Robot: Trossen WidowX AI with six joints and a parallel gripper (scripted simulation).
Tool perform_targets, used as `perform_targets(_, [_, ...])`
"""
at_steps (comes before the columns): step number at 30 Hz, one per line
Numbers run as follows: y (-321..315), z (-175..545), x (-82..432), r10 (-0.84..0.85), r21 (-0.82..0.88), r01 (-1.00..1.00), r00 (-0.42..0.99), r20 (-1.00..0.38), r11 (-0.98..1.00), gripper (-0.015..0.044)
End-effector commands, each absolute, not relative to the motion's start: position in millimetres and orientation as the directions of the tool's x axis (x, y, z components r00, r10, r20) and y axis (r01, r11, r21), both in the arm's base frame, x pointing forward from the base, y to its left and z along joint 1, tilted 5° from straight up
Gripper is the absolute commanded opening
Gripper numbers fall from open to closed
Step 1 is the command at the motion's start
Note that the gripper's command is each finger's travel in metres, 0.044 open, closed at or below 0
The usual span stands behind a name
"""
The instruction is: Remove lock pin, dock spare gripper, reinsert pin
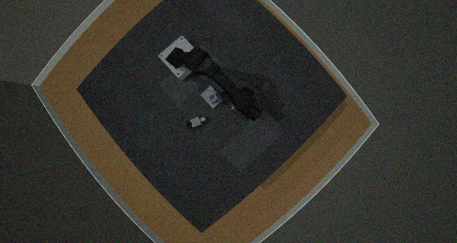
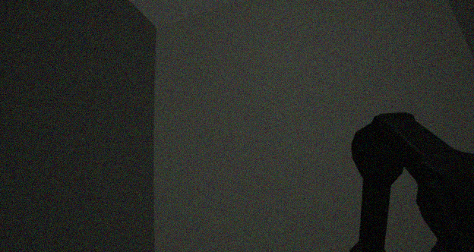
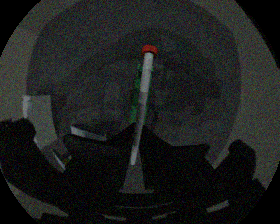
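Observation:
My gripper is shut, its dark fingers meeting at the lower middle of the wrist view. A slim green piece, which looks like the lock pin, shows behind a white rod. The mount is a pale square plate with a small block, in the top view. The green piece shows to its right, beside the dark hand. Whether the pin touches the socket is too dark to tell. The spare gripper, white with dark ends, lies apart at the lower left of the mount. The exterior view does not show the fingers.
The arm's white base plate stands upper left of the mount. The arm reaches over past the mount's right side. A white rod with a red tip crosses the wrist view. A pale piece shows at its left.

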State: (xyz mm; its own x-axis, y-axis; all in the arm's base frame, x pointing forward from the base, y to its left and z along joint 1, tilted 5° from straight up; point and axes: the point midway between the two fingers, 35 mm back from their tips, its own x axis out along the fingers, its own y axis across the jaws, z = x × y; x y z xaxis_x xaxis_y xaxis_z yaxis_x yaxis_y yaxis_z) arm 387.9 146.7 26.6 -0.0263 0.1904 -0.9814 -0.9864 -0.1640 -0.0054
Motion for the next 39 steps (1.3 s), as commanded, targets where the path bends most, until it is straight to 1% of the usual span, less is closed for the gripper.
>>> perform_targets(1, [147, 21, 388, 0.190, -0.006, -0.985, -0.027, -0.981, -0.170, 0.0000])
perform_targets(17, [149, -3, 389, 0.191, -0.009, -0.986, -0.023, -0.981, -0.169, 0.0000])
perform_targets(39, [149, -6, 388, 0.191, -0.010, -0.986, -0.023, -0.981, -0.169, 0.0000])
